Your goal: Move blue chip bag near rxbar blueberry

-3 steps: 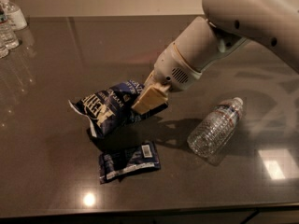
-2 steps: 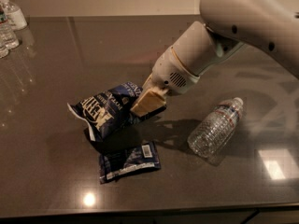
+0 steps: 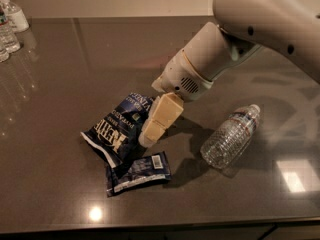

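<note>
The blue chip bag (image 3: 117,128), a puffy navy bag with white lettering, is tilted at the middle-left of the dark table. My gripper (image 3: 150,134) comes in from the upper right and is open at the bag's right edge, with its cream fingers (image 3: 162,115) against it. The rxbar blueberry (image 3: 139,173), a small flat dark blue wrapper with a white barcode patch, lies just below the bag. The bag's lower end touches or overlaps the wrapper's top left part.
A clear plastic water bottle (image 3: 231,136) lies on its side to the right of the gripper. Small bottles (image 3: 10,21) stand at the far left corner. The table's front edge (image 3: 160,226) runs close below the bar.
The gripper and the chip bag have moved slightly down, toward the bar wrapper. The bar and the lying bottle have not moved.
</note>
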Robot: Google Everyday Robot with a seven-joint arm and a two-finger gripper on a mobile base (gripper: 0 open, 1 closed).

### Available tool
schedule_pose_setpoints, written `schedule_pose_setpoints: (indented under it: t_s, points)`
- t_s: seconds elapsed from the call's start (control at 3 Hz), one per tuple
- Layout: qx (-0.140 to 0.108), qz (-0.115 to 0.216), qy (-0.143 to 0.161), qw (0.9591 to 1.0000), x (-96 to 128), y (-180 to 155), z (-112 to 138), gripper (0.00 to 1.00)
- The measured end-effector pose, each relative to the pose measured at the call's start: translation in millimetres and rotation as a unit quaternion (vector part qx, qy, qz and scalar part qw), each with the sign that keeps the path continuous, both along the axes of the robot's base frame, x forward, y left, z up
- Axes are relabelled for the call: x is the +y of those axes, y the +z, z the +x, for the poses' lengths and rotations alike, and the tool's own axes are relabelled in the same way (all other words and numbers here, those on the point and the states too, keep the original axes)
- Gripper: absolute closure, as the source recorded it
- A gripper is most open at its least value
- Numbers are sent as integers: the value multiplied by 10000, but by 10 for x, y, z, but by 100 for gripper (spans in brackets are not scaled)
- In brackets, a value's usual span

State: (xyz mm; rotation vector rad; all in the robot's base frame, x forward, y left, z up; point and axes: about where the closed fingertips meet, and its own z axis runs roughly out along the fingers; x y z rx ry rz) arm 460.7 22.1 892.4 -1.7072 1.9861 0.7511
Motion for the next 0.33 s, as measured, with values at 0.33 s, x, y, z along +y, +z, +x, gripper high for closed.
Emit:
schedule_pose_setpoints:
  t_s: [0.33]
  points:
    - [0, 0, 0, 10000, 0, 0, 0, 0]
